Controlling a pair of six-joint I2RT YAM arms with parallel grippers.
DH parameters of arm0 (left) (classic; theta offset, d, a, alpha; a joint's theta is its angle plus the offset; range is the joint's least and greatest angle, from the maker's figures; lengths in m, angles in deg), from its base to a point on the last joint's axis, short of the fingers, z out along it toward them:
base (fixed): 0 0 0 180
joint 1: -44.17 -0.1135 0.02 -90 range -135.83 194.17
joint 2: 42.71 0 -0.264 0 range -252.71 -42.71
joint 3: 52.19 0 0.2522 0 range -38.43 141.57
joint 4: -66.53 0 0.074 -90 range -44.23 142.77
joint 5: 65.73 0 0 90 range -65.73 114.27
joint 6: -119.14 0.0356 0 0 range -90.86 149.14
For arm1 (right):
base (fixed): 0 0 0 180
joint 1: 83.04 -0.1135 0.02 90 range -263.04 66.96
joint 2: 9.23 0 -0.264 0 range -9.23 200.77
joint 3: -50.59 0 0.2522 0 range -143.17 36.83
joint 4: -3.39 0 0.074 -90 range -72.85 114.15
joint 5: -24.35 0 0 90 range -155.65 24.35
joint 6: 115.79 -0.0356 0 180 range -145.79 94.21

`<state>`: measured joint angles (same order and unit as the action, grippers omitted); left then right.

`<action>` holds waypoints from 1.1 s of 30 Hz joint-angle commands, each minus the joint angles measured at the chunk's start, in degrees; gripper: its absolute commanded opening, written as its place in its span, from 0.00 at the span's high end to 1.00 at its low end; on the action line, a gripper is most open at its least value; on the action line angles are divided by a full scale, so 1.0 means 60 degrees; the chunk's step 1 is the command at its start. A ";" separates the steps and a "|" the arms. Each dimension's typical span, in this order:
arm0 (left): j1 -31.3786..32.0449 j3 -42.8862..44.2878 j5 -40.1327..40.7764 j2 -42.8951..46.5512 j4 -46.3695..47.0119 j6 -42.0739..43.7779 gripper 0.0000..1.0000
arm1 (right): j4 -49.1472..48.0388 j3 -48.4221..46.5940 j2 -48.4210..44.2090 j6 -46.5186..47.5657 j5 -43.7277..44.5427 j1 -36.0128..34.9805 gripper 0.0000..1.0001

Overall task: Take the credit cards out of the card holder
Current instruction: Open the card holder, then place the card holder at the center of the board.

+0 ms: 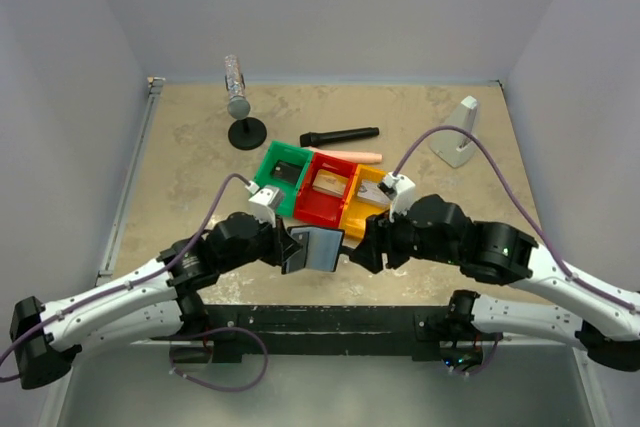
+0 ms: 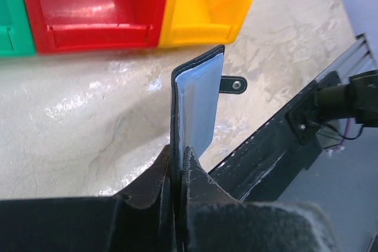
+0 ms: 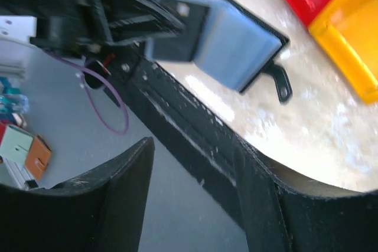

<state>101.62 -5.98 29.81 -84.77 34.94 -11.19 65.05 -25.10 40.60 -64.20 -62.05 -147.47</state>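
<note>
Left gripper [image 2: 177, 160]: jaws clamped on the lower edge of the card holder [image 2: 199, 101], which stands upright at frame centre, bluish inside showing, tab [image 2: 233, 85] pointing right | Right gripper [image 3: 195, 205]: fingers apart, nothing between them, holder at upper centre of its view | Top view: holder at lower centre, between both grippers, just below the red bin [image 1: 325, 187].

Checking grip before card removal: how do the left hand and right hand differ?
The left hand is shut; the right hand is open. The left hand clamps the small black folding card holder with bluish-grey inside; the right hand holds nothing, apart from it. Both have black fingers.
</note>
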 commanded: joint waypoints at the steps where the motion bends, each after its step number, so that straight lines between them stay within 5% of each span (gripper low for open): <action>1: 0.0005 -0.0425 -0.0292 -0.0795 0.1192 -0.0658 1.00 | -0.3346 0.2010 -0.1050 0.0776 0.0149 -0.0015 0.41; 7: -0.0112 -0.2548 -0.1523 -0.1221 0.5850 -0.1231 1.00 | -0.4992 0.3479 -0.1112 0.0777 -0.0496 0.0000 0.54; 14: -0.0580 -0.3766 -0.2154 -0.2509 0.9031 -0.1889 1.00 | -0.6692 0.4814 -0.0279 0.0250 0.0353 0.0015 0.67; 18: -0.0654 -0.3753 -0.2373 -0.3622 0.9780 -0.2183 1.00 | -0.7118 0.4741 0.0718 0.0002 0.0001 0.0015 0.74; 23: -0.0684 -0.3709 -0.2360 -0.4488 1.0427 -0.2432 1.00 | -0.7439 0.4930 0.1524 -0.0350 0.0119 0.0102 0.94; 33: -0.0713 -0.3313 -0.2212 -0.4942 0.9329 -0.2344 1.00 | -0.7939 0.5561 0.2872 -0.1097 -0.0189 0.0527 0.96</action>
<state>97.75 -28.39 16.57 -113.23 89.65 -24.92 20.92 7.12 55.57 -67.92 -62.44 -144.89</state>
